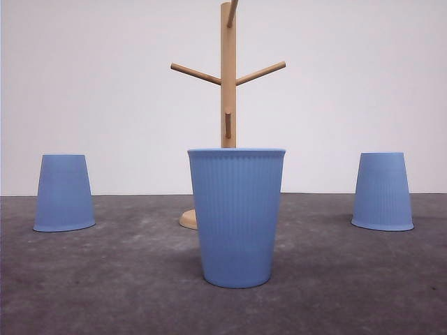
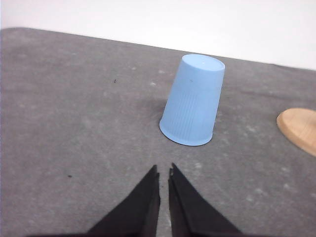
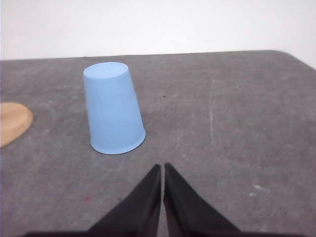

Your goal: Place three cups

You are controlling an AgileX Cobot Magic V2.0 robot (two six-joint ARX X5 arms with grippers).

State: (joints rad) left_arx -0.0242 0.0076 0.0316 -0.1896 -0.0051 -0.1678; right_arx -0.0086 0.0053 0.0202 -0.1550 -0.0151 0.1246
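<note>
Inverted cups just ahead of both closed, empty end effectors.

So there's a wooden peg stand standing toward the back of the dark grey desk. Right in front of it sits the middle cup, upright, mouth up, hiding part of the stand's round base. The left cup and right cup are off to either side of the stand, both upside down, well apart from it.
</note>
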